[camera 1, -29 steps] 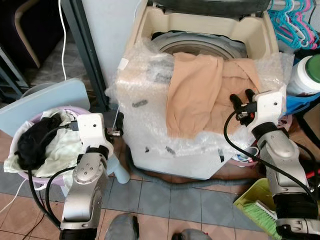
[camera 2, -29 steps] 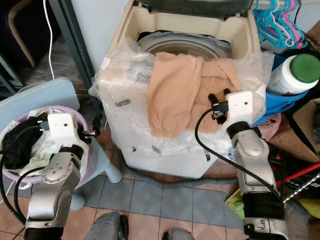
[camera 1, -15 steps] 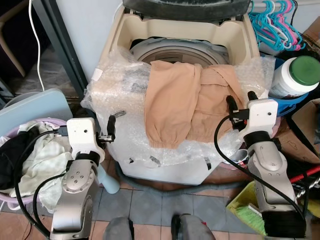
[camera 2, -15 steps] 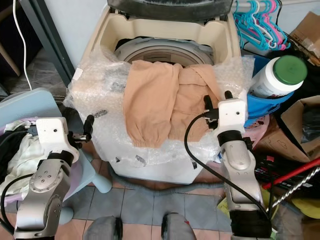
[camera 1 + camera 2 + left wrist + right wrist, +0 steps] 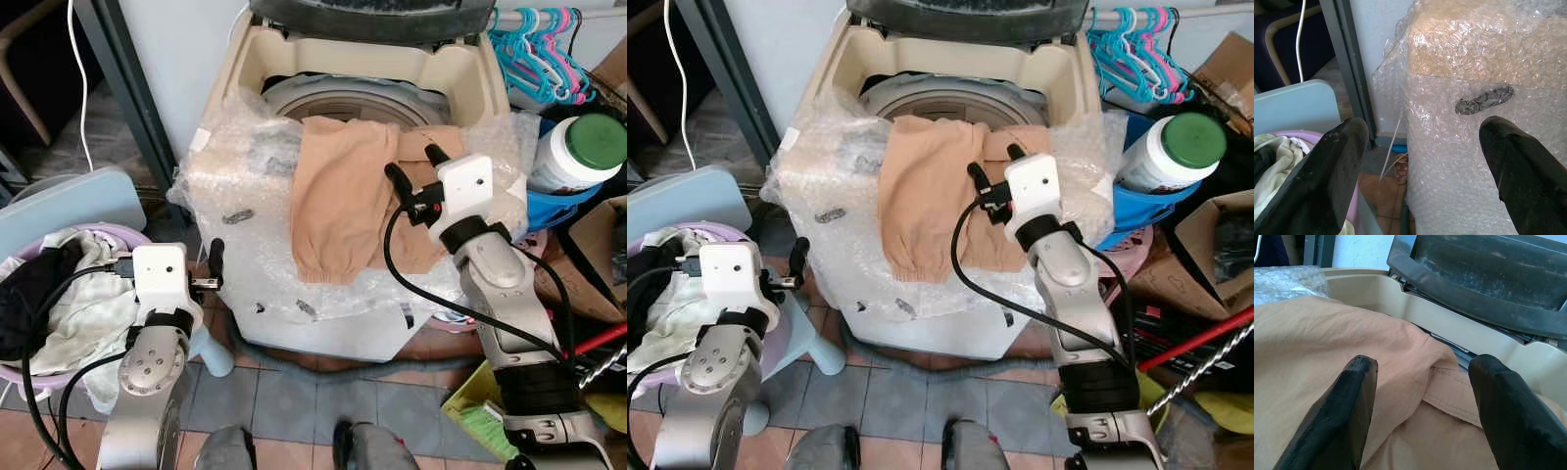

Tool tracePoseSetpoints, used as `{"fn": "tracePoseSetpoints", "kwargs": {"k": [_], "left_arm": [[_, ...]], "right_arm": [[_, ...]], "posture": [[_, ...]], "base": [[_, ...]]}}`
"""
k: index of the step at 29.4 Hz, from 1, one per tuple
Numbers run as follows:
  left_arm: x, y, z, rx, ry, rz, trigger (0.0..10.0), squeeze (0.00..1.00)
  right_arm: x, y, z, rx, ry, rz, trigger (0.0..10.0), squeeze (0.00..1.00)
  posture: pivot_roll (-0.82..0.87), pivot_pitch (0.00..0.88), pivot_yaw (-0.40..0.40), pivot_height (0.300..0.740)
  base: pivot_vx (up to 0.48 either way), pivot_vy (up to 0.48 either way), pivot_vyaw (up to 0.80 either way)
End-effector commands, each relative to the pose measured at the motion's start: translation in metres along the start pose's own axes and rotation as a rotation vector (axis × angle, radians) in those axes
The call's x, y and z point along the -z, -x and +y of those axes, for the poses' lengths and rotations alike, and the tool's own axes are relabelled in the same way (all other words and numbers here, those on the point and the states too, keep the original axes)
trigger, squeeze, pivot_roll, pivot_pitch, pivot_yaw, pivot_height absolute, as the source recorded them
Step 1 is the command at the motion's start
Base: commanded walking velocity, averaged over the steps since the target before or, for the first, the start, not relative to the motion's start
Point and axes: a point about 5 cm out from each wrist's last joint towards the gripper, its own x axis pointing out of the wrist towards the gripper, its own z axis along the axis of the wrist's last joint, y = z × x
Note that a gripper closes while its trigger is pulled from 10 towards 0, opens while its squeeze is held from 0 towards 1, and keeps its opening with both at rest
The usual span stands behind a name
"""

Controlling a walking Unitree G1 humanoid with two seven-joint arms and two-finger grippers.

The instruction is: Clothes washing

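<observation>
- Over the front rim of the washing machine point(image 5: 460, 73), which is wrapped in bubble wrap point(image 5: 245, 186), a tan garment point(image 5: 343, 196) is being draped.
- Above that garment the right gripper point(image 5: 409, 166) is being held with fingers spread, nothing gripped.
- Beside the laundry basket point(image 5: 98, 392) the left gripper point(image 5: 1425, 161) is being kept wide apart and empty.
</observation>
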Motion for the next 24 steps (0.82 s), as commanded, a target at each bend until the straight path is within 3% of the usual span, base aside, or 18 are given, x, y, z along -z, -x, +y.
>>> {"fn": "tracePoseSetpoints", "kwargs": {"k": [1, 7, 10, 11, 12, 13, 14, 16, 24], "left_arm": [[0.000, 0.001, 0.001, -0.008, -0.007, -0.001, 10.0, 0.00], [0.001, 0.002, 0.002, -0.031, 0.001, 0.005, 10.0, 0.00], [0.003, 0.001, 0.001, -0.022, 0.007, 0.015, 10.0, 0.00], [0.003, 0.000, -0.001, -0.016, 0.008, 0.018, 10.0, 0.00], [0.003, 0.000, -0.001, -0.013, 0.008, 0.018, 10.0, 0.00], [0.003, 0.000, -0.001, -0.013, 0.008, 0.018, 10.0, 0.00], [0.003, -0.001, -0.002, -0.010, 0.009, 0.018, 10.0, 0.00], [0.003, -0.001, -0.002, -0.009, 0.010, 0.018, 10.0, 0.00], [0.004, -0.003, -0.004, -0.006, 0.016, 0.028, 10.0, 0.00]], "right_arm": [[0.002, -0.001, -0.003, -0.021, -0.011, 0.016, 10.0, 1.00], [0.018, 0.002, -0.005, -0.111, 0.004, 0.139, 10.0, 1.00], [0.047, 0.008, -0.009, -0.123, 0.059, 0.326, 10.0, 0.96], [0.056, 0.010, -0.011, -0.106, 0.071, 0.381, 4.9, 0.18], [0.059, 0.011, -0.012, -0.094, 0.069, 0.402, 0.8, 0.00], [0.059, 0.011, -0.012, -0.094, 0.069, 0.402, 0.8, 0.00], [0.066, 0.013, -0.013, -0.090, 0.061, 0.446, 0.0, 0.00], [0.071, 0.015, -0.013, -0.087, 0.060, 0.474, 0.0, 0.00], [0.080, 0.008, -0.023, -0.077, -0.147, 0.557, 0.0, 0.00]], "posture": [[0.04, 0.081, -0.034, 0.740], [0.05, 0.080, -0.049, 0.740], [0.04, 0.083, -0.044, 0.740], [0.04, 0.082, -0.042, 0.740], [0.04, 0.082, -0.042, 0.740], [0.04, 0.082, -0.042, 0.740], [0.04, 0.081, -0.041, 0.740], [0.04, 0.081, -0.041, 0.740], [0.04, 0.083, -0.046, 0.740]], "base": [[0.000, 0.000, 0.00], [0.000, 0.000, 0.00], [0.000, 0.000, 0.00], [0.000, 0.000, 0.00], [0.000, 0.000, 0.00], [0.000, 0.000, 0.00], [0.000, 0.000, 0.00], [0.000, 0.000, 0.00], [0.000, 0.000, 0.00]]}}
